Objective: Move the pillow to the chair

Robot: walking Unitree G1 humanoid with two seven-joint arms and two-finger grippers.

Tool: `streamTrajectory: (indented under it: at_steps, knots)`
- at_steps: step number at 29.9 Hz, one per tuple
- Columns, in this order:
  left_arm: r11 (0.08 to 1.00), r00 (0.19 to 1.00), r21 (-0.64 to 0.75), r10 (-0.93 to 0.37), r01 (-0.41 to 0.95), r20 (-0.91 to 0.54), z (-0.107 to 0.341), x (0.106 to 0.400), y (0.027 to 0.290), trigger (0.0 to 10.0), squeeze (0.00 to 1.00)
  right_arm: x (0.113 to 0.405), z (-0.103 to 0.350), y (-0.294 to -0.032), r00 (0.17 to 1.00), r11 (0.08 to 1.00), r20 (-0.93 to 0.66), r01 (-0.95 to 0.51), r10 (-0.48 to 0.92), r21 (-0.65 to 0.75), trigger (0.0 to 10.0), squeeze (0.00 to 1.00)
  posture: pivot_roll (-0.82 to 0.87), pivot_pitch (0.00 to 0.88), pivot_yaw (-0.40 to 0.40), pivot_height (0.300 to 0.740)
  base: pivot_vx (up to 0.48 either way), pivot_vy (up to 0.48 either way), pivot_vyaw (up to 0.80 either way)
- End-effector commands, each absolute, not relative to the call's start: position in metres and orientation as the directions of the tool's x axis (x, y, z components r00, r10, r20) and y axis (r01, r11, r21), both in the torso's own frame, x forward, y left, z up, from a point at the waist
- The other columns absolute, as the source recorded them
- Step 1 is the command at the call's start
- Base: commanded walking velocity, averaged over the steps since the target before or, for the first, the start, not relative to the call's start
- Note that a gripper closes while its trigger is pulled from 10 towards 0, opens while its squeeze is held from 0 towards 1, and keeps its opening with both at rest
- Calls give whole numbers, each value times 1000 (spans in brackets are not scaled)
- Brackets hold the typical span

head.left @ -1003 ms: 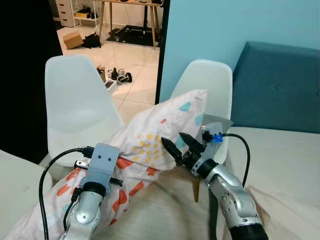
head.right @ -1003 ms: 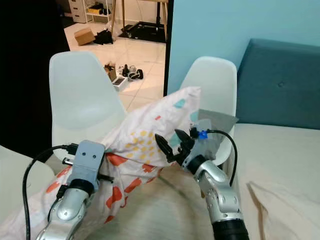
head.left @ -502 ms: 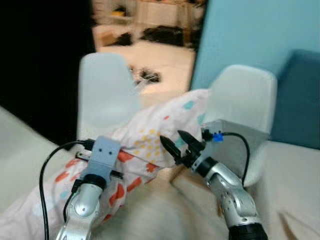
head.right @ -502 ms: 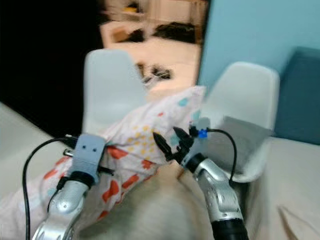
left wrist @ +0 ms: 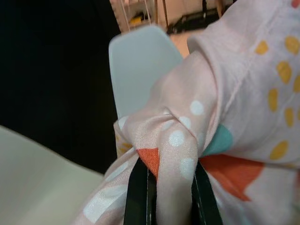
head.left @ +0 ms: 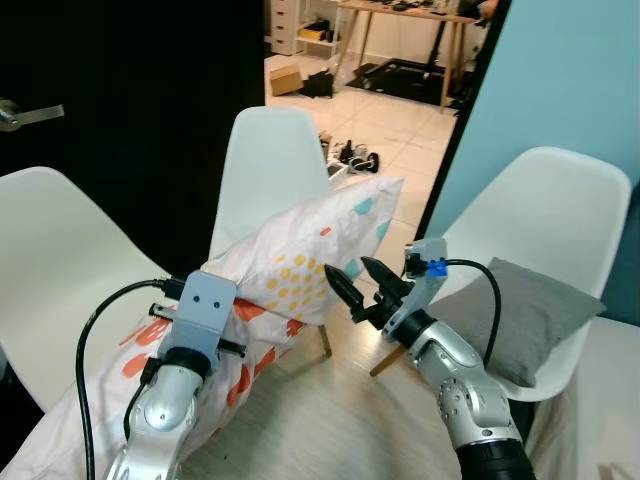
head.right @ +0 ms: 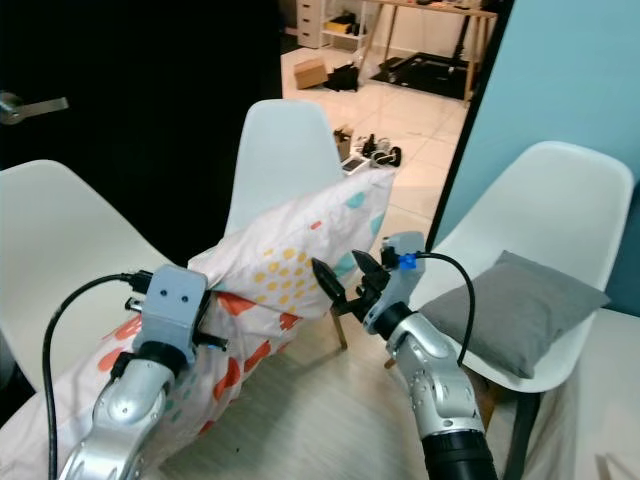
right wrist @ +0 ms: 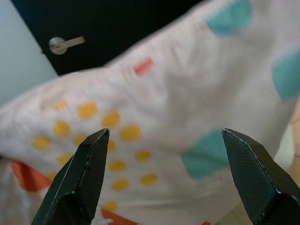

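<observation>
- Pillow (head.left: 290,275): long, pale pink w/ orange, yellow and teal spots. It is carried in the air in front of the robot, tilted, far corner up near the back of the middle chair (head.left: 272,165), near end low at the robot's left side.
- Left gripper (left wrist: 161,185): fingers closed tight on a bunched fold of pillow fabric; left wrist view shows cloth pinched between both black fingers. Judged reason: a gathered fold gives a firm hold on soft, slack material.
- Right gripper (head.left: 362,290): fingers spread wide, holding nothing. Tips sit just beside the pillow's right flank, approx. mid-length. Right wrist view shows both fingers (right wrist: 82,173) apart w/ spotted fabric between and beyond them. Judged reason: positioned to steady or take a second hold, since one grip leaves the far end unheld.
- Task status (judgement): pillow lifted, not yet on any chair seat.
- Surroundings: left chair (head.left: 60,250), white shell, seat bare. Right chair (head.left: 545,215), white shell, seat occupied by a grey cushion (head.left: 510,315).
- Behind: black door w/ a lever handle (head.left: 25,115); an open doorway to a tiled room w/ a cardboard box (head.left: 285,78), clutter, and a wooden desk (head.left: 410,25).
- Obstruction (judgement): grey cushion takes up the right chair's seat; left and middle chairs look the freer targets.
</observation>
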State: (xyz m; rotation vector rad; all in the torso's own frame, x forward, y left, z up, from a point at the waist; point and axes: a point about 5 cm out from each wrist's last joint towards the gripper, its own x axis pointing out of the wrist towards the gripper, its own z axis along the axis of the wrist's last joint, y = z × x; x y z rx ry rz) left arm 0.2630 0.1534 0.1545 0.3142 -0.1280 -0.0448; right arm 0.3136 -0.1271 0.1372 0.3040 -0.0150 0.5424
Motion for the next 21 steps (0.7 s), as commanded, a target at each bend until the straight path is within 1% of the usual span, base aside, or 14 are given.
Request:
streamTrajectory:
  at_steps: [1, 7, 14, 20, 21]
  knots:
    - [953, 965, 301, -92, 15, 245, 181, 265, 152, 10000, 0, 316, 136, -125, 862, 812, 81, -499, 500, 301, 10000, 0, -13, 0, -57, 735, 349, 0, 0]
    - [956, 954, 294, -90, 2, 285, 193, 269, 155, 10000, 0, 317, 136, -125, 867, 816, 78, -491, 492, 307, 10000, 0, -14, 0, -55, 735, 480, 0, 0]
    - [955, 953, 298, -94, 4, 289, 195, 269, 154, 10000, 0, 317, 136, -124, 867, 815, 78, -491, 493, 308, 10000, 0, -9, 0, -57, 735, 480, 0, 0]
    - [948, 948, 318, -120, 21, 295, 198, 269, 152, 10000, 0, 317, 136, -124, 869, 816, 76, -487, 490, 310, 10000, 0, -4, 0, -59, 735, 480, 0, 0]
    - [945, 946, 324, -134, 33, 295, 199, 270, 151, 10000, 0, 318, 136, -124, 869, 819, 66, -486, 491, 306, 10000, 0, -5, 0, -59, 735, 480, 0, -419]
